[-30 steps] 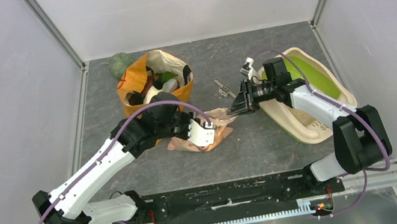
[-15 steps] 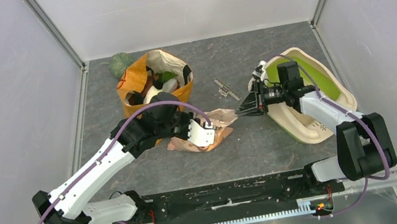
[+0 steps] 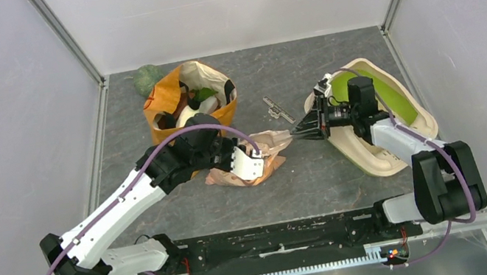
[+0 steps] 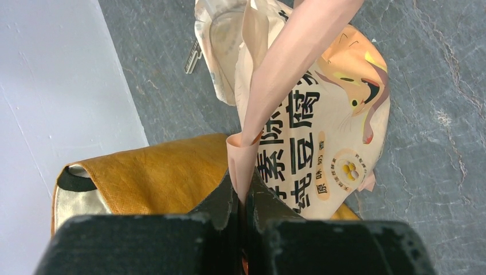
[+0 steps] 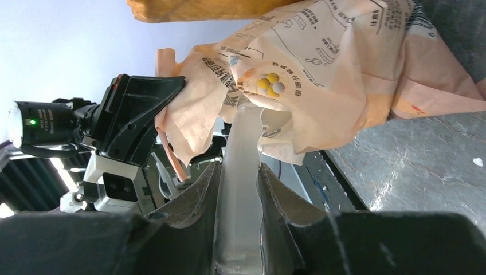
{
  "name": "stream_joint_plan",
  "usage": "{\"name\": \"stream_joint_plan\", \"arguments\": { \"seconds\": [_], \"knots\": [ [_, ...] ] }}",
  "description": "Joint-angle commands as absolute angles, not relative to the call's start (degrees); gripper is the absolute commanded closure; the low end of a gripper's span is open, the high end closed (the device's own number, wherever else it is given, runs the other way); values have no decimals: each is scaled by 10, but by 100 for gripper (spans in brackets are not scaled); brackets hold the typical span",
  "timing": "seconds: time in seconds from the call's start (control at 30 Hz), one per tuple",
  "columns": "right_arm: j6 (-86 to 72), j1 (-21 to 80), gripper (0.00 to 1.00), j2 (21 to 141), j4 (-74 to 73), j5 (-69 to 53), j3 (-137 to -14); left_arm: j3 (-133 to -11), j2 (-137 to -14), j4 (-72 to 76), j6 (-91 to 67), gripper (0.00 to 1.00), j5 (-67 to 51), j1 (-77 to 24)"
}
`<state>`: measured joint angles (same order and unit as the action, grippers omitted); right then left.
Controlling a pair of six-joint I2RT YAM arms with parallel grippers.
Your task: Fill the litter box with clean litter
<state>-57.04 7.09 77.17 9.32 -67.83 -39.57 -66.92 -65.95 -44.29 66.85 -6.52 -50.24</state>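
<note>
The peach litter bag (image 3: 273,144) printed with a cat lies on the grey table between my arms. My left gripper (image 3: 252,152) is shut on a fold of the bag (image 4: 321,114), as the left wrist view (image 4: 243,192) shows. My right gripper (image 3: 297,132) is shut on the clear handle of a scoop that is in the bag, with the printed bag (image 5: 344,69) just beyond it. The cream litter box (image 3: 378,166) with its lime-green hood (image 3: 386,95) lies at the right, partly under my right arm. No litter granules are visible.
An orange paper shopping bag (image 3: 178,100) holding several items stands behind the litter bag and touches it (image 4: 149,172). A green round thing (image 3: 147,79) sits behind that. A small metal piece (image 3: 276,109) lies on the table. Walls close in left, right and back.
My right wrist has swung right and toward the litter box, while its fingertips stay at the bag's right tip. The left arm and the bag have hardly moved.
</note>
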Motion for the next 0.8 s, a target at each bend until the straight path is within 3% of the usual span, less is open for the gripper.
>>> {"name": "stream_joint_plan", "arguments": {
  "seconds": [0.0,0.17,0.3,0.4,0.5,0.77],
  "knots": [
    [-550,39,100,749,75,-708,-402,-691,-647,-428,652,98,-83,-510],
    [-552,14,100,735,69,-715,-392,-685,-641,-432,653,98,-80,-510],
    [-688,5,100,753,247,-739,-338,-682,-643,-432,651,98,-81,-510],
    [-608,-12,100,732,136,-715,-337,-688,-642,-433,646,98,-81,-510],
    [-671,13,100,749,238,-714,-329,-685,-641,-432,650,98,-83,-510],
    [-679,-46,100,717,214,-758,-325,-688,-646,-433,649,98,-83,-511]
  ]
}}
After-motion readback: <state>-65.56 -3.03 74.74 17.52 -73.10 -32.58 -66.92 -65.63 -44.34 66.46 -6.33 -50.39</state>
